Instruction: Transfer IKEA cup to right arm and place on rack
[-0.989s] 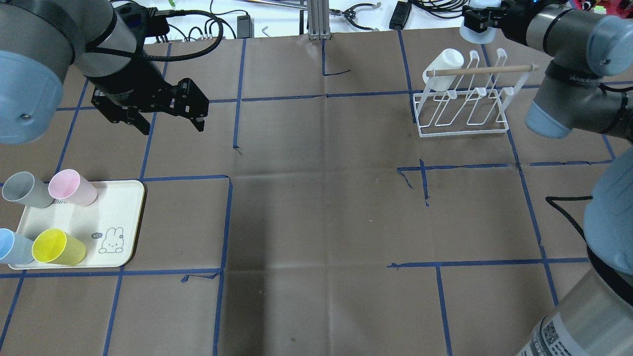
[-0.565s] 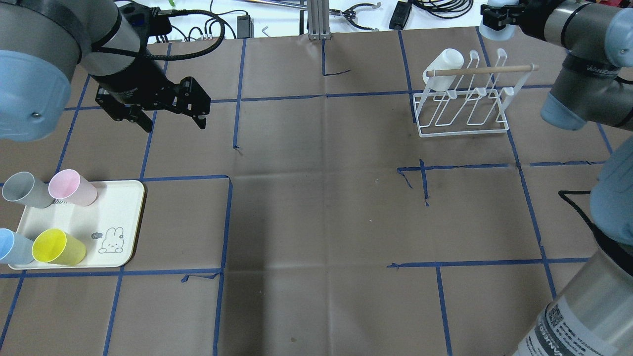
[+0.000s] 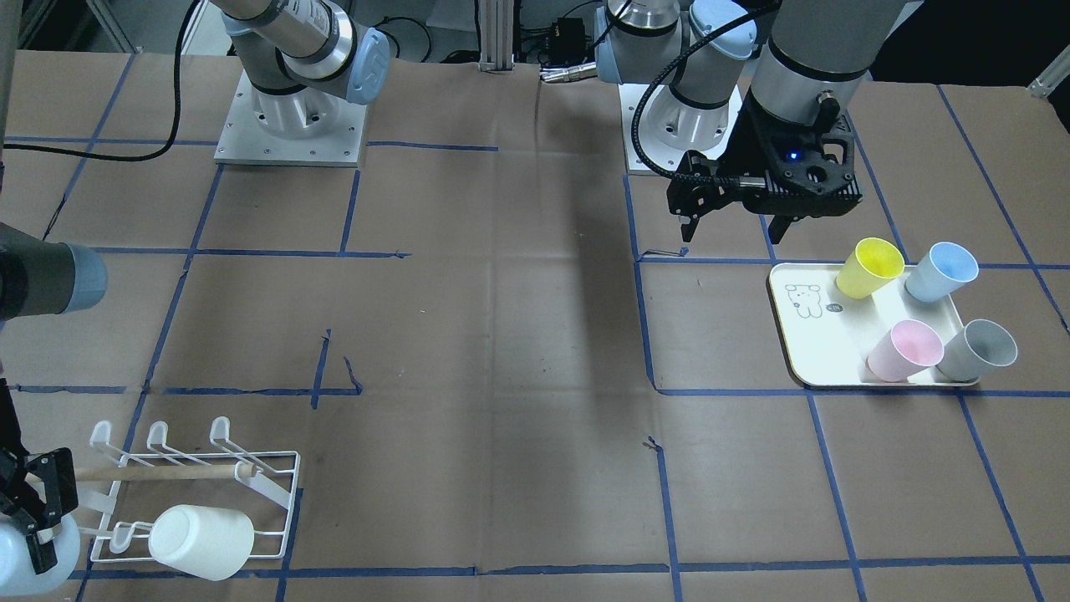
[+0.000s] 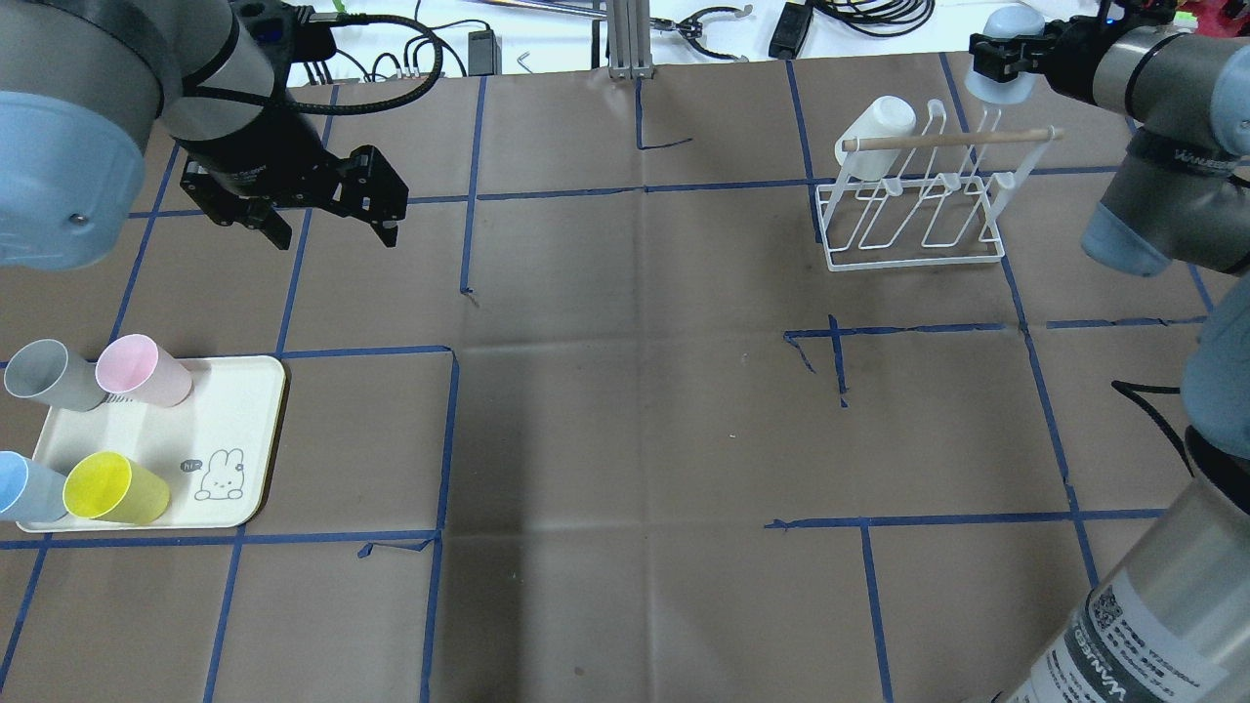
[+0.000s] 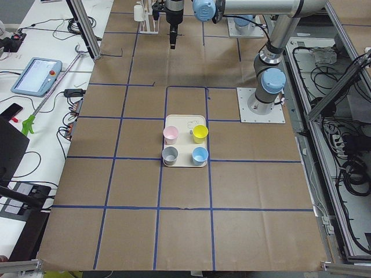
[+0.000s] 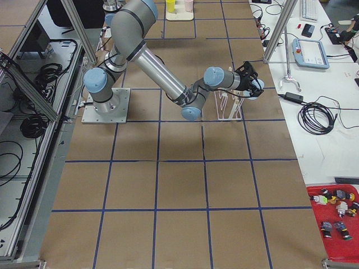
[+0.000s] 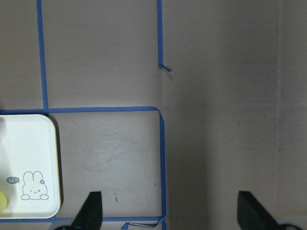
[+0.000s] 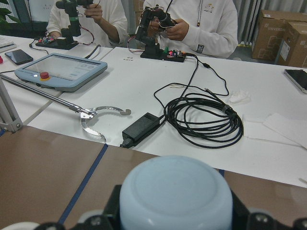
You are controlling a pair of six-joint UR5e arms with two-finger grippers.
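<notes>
From the robot's side, I have the tray [image 4: 249, 410] at the near left of the table [image 4: 635, 410]. Four cups crowd its left half: the far-left cup [image 4: 49, 376] and far-right cup [image 4: 142, 371] behind, the near-left cup [image 4: 24, 488] and near-right cup [image 4: 112, 488] in front (the near-left one runs off my overhead view's edge). The left gripper [image 4: 327, 223] hangs over the table beyond the tray, a little to its right. The rack [image 4: 913, 256] sits at the far right, well apart from the tray, with the dowel [image 4: 952, 140] across its top and the racked cup [image 4: 876, 137] at its left end. The right gripper [image 4: 1011, 47] is just beyond the rack's right end, the IKEA cup [image 4: 1001, 83] between its fingers.
</notes>
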